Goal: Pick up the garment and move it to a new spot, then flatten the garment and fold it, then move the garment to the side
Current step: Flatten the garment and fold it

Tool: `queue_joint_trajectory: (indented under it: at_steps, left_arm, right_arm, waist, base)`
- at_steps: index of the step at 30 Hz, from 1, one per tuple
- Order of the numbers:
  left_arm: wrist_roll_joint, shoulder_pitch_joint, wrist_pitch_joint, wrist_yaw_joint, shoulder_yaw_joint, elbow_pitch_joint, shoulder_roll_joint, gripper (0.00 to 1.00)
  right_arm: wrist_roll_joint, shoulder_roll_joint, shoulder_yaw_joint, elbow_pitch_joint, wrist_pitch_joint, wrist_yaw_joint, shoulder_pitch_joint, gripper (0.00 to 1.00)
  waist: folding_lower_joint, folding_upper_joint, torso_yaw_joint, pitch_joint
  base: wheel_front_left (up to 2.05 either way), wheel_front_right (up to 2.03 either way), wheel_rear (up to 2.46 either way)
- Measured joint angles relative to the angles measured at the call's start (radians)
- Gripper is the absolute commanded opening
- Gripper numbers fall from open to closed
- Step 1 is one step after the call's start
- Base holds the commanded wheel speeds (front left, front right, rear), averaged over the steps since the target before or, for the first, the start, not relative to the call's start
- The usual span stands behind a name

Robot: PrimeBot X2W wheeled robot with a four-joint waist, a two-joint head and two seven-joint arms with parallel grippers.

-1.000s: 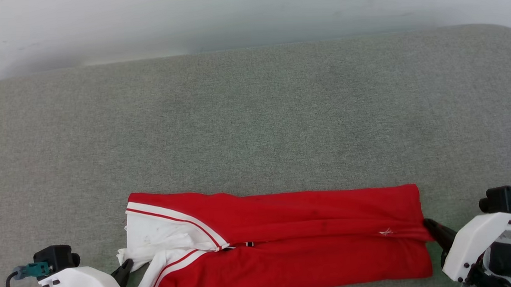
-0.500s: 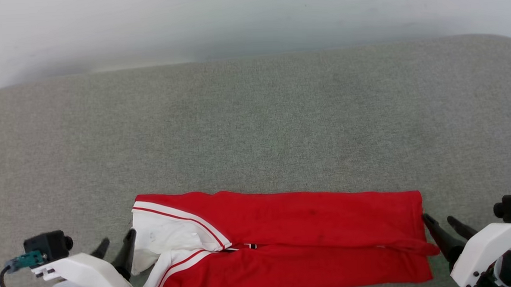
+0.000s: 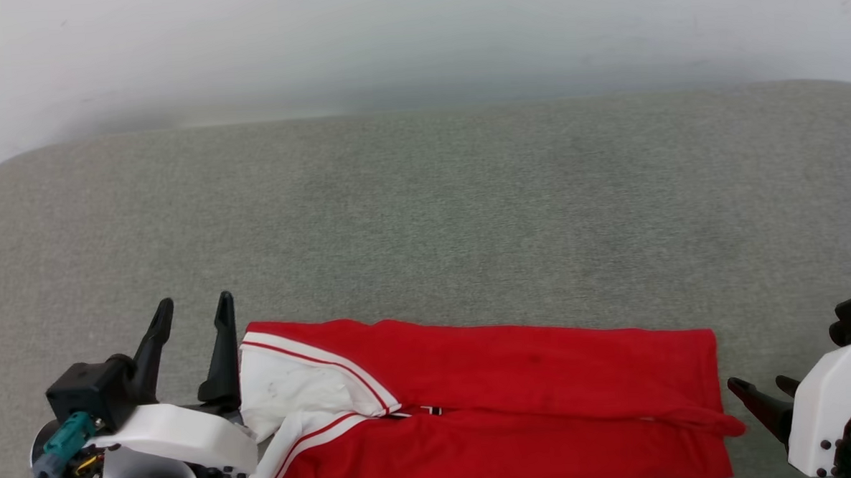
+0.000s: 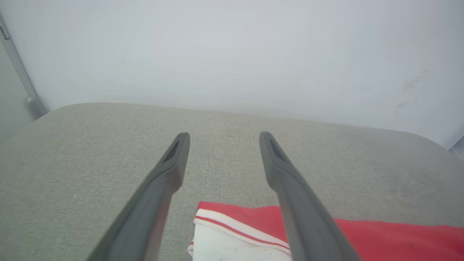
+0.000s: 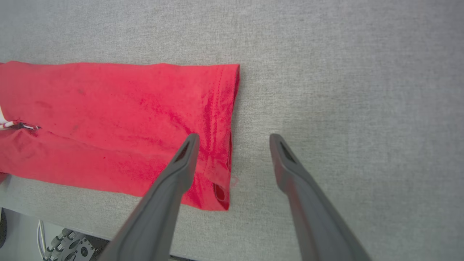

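As the left end effector (image 3: 195,301) and right end effector (image 3: 757,381) gape empty, better pinch the 3 o'clock end of the folded red-white jersey garment (image 3: 532,378).

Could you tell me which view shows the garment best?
The head view: the garment lies nearly end to end there, white sleeve included. The left wrist view catches its sleeve end; the right wrist view, its red hem end.
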Motion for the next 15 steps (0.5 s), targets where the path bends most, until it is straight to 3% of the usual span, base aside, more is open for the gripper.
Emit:
queue_joint_trajectory:
  at_steps: [7, 15]
  left_arm:
    - [0.088, -0.027, -0.041, 0.020, -0.050, -0.054, -0.032, 1.00]
    - [0.097, -0.054, -0.040, 0.010, -0.073, -0.058, -0.045, 1.00]
  right_arm:
    - [-0.016, 0.016, -0.004, 0.017, 0.064, 0.000, -0.014, 1.00]
    - [-0.008, 0.046, 0.004, 0.138, 0.065, 0.000, -0.044, 1.00]
  waist:
    - [0.0000, 0.0000, 0.052, 0.043]
    - [0.0000, 0.0000, 0.091, 0.111]
  base:
    - [0.00, 0.00, 0.00]
    - [0.00, 0.00, 0.00]
